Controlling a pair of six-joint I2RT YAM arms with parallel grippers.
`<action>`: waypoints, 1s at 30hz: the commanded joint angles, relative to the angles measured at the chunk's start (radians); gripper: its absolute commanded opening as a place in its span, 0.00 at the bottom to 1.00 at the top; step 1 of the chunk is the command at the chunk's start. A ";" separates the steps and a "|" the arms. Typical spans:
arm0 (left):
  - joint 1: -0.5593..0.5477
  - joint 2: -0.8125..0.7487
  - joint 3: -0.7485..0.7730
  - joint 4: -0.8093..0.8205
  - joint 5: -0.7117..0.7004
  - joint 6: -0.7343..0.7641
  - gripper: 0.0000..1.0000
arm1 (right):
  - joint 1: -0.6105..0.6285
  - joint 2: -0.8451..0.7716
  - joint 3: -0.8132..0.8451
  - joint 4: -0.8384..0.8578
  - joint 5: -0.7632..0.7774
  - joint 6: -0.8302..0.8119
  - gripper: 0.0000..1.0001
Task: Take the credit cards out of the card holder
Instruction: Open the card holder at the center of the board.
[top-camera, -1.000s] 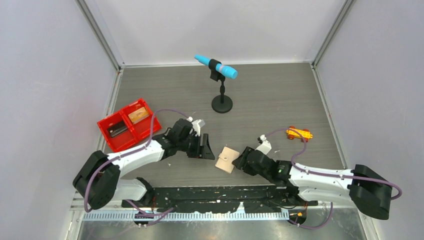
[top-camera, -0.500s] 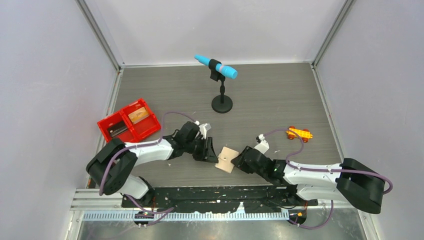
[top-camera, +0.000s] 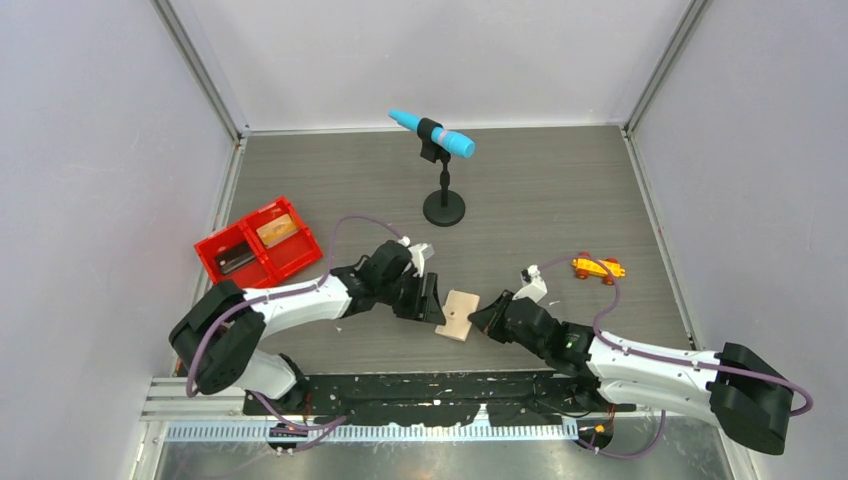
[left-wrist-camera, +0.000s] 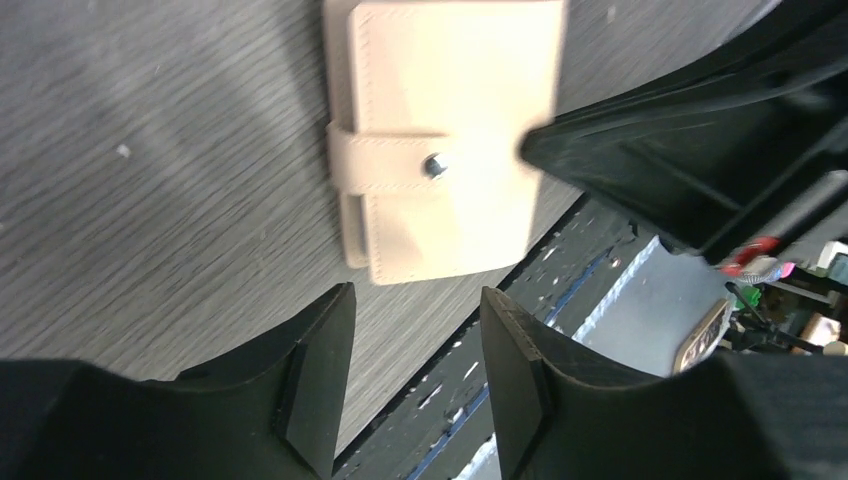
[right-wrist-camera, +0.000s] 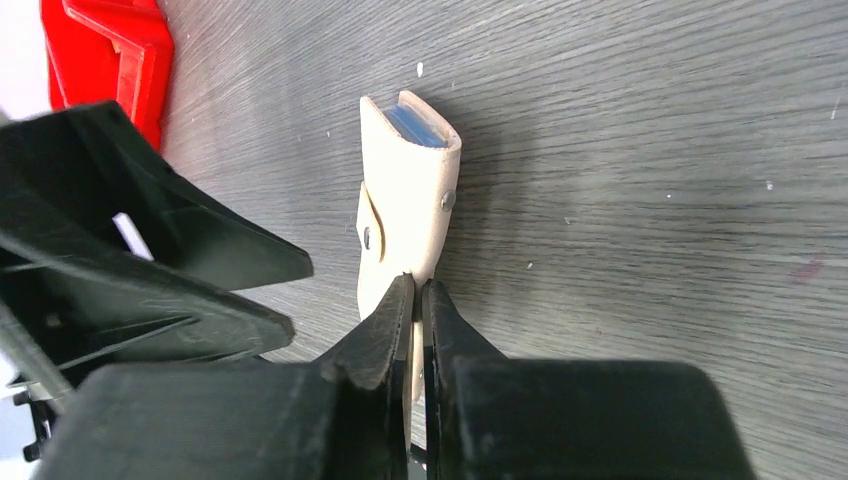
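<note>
The tan card holder (top-camera: 459, 316) lies folded near the table's front edge, its snap tab fastened (left-wrist-camera: 434, 165). My right gripper (right-wrist-camera: 418, 285) is shut on the holder's near edge, with the leather pinched between its fingers. In the right wrist view, blue-grey sleeves (right-wrist-camera: 415, 120) show at the holder's far end. My left gripper (left-wrist-camera: 415, 325) stands open just left of the holder (left-wrist-camera: 445, 130), with nothing between its fingers. A tan-orange credit card (top-camera: 277, 230) and a dark one (top-camera: 235, 261) lie in the red tray.
The red two-compartment tray (top-camera: 300, 262) sits at the left. A black stand holding a blue microphone (top-camera: 432, 133) is at the back centre. An orange toy car (top-camera: 597, 268) rests at the right. The table's front edge and black rail (top-camera: 430, 385) run just below the holder.
My right gripper has shut on the card holder's edge. The left gripper has moved right, up to the holder's left side. The holder has shifted slightly to the right.
</note>
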 joint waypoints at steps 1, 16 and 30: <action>-0.030 -0.053 0.096 -0.080 -0.079 0.052 0.53 | -0.001 -0.006 0.047 -0.005 -0.018 -0.033 0.05; -0.056 0.085 0.172 -0.071 -0.080 0.071 0.55 | 0.033 0.024 0.087 0.045 -0.057 -0.067 0.05; -0.059 0.148 0.164 -0.040 -0.073 0.069 0.53 | 0.040 0.036 0.091 0.079 -0.074 -0.087 0.05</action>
